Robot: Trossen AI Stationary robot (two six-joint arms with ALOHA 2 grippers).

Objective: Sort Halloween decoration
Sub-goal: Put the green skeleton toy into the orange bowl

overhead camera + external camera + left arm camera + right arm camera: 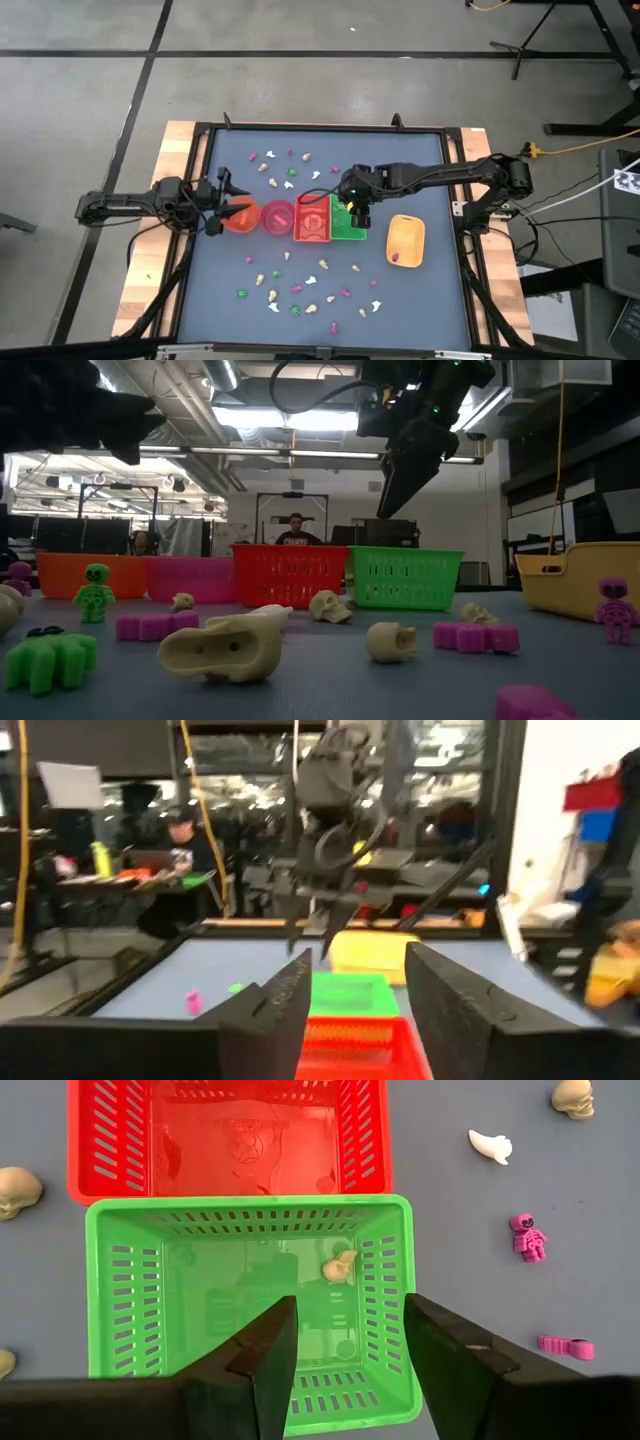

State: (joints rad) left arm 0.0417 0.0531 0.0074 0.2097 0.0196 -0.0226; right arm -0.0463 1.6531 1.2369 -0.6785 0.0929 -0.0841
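Tiny Halloween trinkets in magenta, green, white and cream lie scattered on the table's far part [272, 160] and near part [300, 290]. A cream skull [340, 1266] lies on the floor of the green basket [250, 1305]. My right gripper [345, 1345] hangs open above that basket [405, 577], fingers slanting down, with nothing between them. My left gripper [355, 990] stands open at the table's left, beside the orange bowl [240, 216], raised off the table and holding nothing.
From left to right across the table's middle stand an orange bowl, a pink bowl [277, 217], a red basket [312, 218] and the green basket. A yellow tray [405, 241] with a magenta piece stands right of them. People sit beyond the table's far edge [295, 530].
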